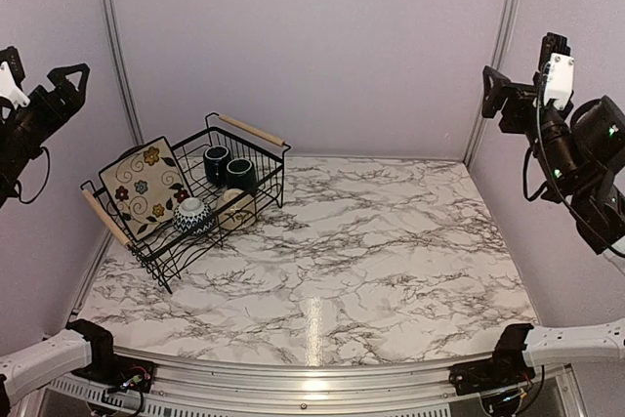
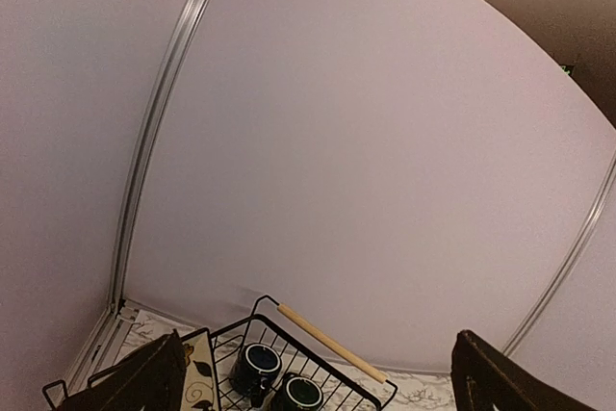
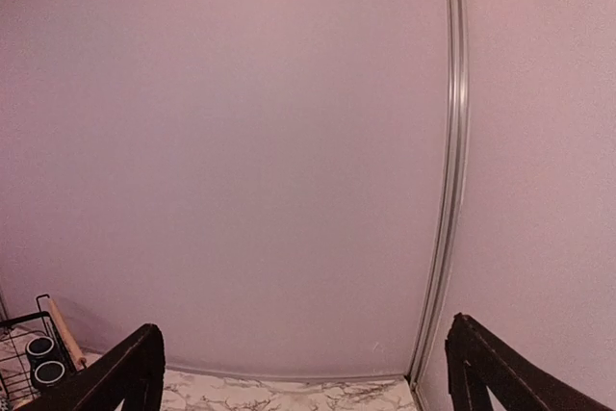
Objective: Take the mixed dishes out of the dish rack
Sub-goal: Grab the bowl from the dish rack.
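Resting place of the dish rack (image 1: 274, 179): it sits at the far-left of the marble-patterned table (image 1: 391, 241), turned at an angle, with one wooden rod handle (image 1: 252, 130) at the back and the other (image 1: 105, 217) at the near-left end.
Contents: a square flowered plate (image 1: 145, 192) leans on edge at the left end. Two dark mugs (image 1: 217, 163) (image 1: 241, 175) stand mouth-down side by side at the far side. A small patterned bowl (image 1: 192, 215) lies just in front of the plate. Beside the bowl is a pale beige dish (image 1: 236, 209) whose kind you cannot tell.
Left gripper (image 1: 66, 85): raised high, above and left of the rack, fingers spread wide with nothing between them.
Right gripper (image 1: 491, 97): raised at the right side, equally wide and empty, well apart from the rack.
Plate, handling: judge it glazed ceramic, so rigid, fairly heavy, slick and easily chipped. Take the free upper rim with a finger on each face, and lift along its lean.
Mugs, handling: stiff and of moderate weight. Pinch the body from outside, one finger on each side.
Bowl, handling: light, with a curved, slippery wall. Grip it at the rim.
Rack, caution: the wire frame looks light and may shift or rise with a snagged dish.
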You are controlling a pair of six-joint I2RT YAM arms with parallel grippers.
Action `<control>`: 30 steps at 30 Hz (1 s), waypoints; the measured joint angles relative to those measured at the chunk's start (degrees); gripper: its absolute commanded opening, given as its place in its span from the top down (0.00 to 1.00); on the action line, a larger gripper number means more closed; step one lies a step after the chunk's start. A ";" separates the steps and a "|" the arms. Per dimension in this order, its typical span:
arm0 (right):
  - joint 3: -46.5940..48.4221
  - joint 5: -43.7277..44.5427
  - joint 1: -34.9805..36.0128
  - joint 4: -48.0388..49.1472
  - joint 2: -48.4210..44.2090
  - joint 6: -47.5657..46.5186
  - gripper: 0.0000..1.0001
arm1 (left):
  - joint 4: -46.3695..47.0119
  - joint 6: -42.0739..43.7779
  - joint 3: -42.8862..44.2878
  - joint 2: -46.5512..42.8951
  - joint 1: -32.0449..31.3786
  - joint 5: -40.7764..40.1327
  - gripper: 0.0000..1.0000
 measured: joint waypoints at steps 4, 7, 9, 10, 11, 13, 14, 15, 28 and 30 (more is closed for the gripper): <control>-3.28 -3.56 -7.69 -2.29 0.85 3.93 0.01 | -0.04 0.00 -1.90 0.50 1.90 0.04 0.01; -5.44 -6.27 -12.94 -4.44 1.97 6.78 0.01 | -0.11 0.02 -3.04 1.33 3.39 0.13 0.01; -6.58 -8.50 -16.46 -6.14 2.80 8.79 0.01 | -0.37 0.04 -3.52 2.05 4.31 0.22 0.01; -7.23 -9.57 -18.14 -6.84 3.21 9.75 0.01 | -0.52 0.07 -3.67 2.49 4.70 0.22 0.01; -7.82 -10.60 -19.65 -7.69 3.58 10.71 0.01 | -0.83 0.07 -3.76 3.06 5.14 0.24 0.01; -8.92 -12.87 -22.36 -9.31 4.31 12.63 0.01 | -1.46 0.11 -3.76 4.28 5.88 0.26 0.01; -9.25 -13.88 -23.39 -9.94 4.63 13.38 0.01 | -1.95 0.13 -3.76 5.03 6.23 0.26 0.01; -9.62 -15.23 -24.70 -10.86 5.11 14.47 0.01 | -2.47 0.17 -3.76 5.75 6.54 0.26 0.01; -11.45 -29.20 -29.05 -18.21 9.33 22.34 0.01 | -15.39 2.21 1.77 20.50 8.41 4.31 0.01; -11.54 -30.93 -29.05 -19.12 10.19 23.04 0.01 | -17.16 2.71 2.97 22.95 8.41 6.16 0.01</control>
